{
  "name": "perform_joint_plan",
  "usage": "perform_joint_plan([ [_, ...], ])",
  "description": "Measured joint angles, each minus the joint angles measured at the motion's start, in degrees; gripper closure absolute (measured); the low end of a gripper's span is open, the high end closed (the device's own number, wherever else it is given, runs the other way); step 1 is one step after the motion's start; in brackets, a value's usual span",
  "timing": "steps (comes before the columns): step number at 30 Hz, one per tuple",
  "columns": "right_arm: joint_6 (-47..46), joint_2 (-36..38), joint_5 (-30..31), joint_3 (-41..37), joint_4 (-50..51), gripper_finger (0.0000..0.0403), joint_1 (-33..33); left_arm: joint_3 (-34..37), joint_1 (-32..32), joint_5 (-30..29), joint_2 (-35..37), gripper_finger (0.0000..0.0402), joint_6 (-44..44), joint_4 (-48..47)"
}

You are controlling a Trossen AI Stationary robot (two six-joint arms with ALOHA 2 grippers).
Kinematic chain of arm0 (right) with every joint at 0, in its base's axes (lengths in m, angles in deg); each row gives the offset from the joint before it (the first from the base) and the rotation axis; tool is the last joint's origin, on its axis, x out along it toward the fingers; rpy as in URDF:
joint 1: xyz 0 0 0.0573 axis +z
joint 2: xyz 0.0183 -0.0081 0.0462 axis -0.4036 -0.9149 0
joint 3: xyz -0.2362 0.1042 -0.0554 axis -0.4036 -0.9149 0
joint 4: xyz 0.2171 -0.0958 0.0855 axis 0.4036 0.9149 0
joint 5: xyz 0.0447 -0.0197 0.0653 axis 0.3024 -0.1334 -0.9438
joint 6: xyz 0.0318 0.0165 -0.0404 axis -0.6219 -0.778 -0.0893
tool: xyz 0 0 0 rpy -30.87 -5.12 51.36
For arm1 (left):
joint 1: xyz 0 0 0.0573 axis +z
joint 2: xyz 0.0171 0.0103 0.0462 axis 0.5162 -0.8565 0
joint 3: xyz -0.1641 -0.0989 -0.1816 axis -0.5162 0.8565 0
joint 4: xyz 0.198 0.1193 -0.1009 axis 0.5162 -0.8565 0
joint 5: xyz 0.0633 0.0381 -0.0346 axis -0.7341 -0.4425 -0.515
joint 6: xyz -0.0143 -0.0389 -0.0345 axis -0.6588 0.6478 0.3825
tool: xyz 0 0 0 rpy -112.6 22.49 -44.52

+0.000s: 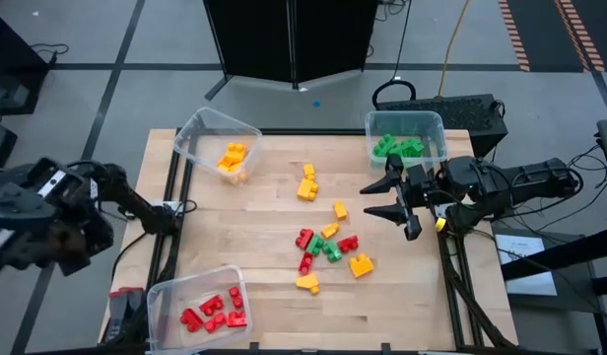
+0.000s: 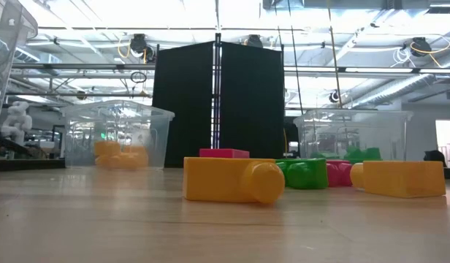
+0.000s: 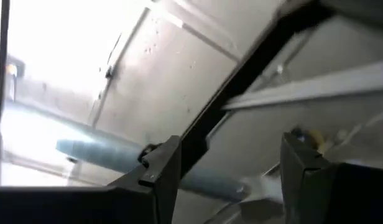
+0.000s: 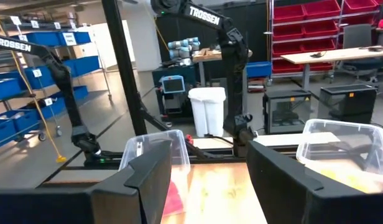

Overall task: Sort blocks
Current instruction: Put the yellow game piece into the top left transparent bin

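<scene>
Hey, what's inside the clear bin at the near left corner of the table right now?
The near-left bin holds only red blocks, several in a loose pile on its floor. No yellow or green shows among them. Whether smaller pieces lie under the pile cannot be seen.

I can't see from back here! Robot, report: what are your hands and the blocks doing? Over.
Right gripper open, empty, beside green bin. Left gripper open, moving off table. Loose blocks mid-table, unsorted. Nothing in the way.
</scene>
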Motion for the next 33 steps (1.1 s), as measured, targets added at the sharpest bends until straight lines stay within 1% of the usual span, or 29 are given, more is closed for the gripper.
perform_joint_plan([
  [3,0.2,0.0,-0.02,0.0,0.01,0.0202,-0.37,0.0,-2.58,-1.35,0.02,0.024,8.34,-0.24],
  [6,1.57,0.0,0.0,0.0,0.02,0.0202,-0.96,0.01,-5.29,-0.99,-0.02,0.024,9.79,-0.6],
  [8,2.15,0.0,0.0,0.0,0.02,0.0202,-1.43,0.0,-6.89,1.21,0.0,0.024,8.55,-1.12],
  [11,2.73,0.0,-0.03,0.0,0.02,0.0202,-2.21,0.01,-9.46,6.13,-0.01,0.024,5.32,-2.11],
  [14,2.83,0.0,0.0,0.0,0.02,0.0202,-2.95,0.02,-12.09,10.69,-0.02,0.024,5.47,-2.12],
  [15,3.15,0.0,0.0,0.0,0.02,0.0202,-3.12,0.02,-12.8,11.34,-0.01,0.024,4.95,-2.02],
  [21,5.17,0.0,-0.02,0.0,0.02,0.0202,-4.34,0.02,-15.01,11.6,0.0,0.024,-2.22,-2.0],
  [33,5.77,0.0,-0.02,0.0,0.04,0.0202,-6.81,0.01,-15.7,11.6,0.02,0.024,-2.5,-0.84],
])
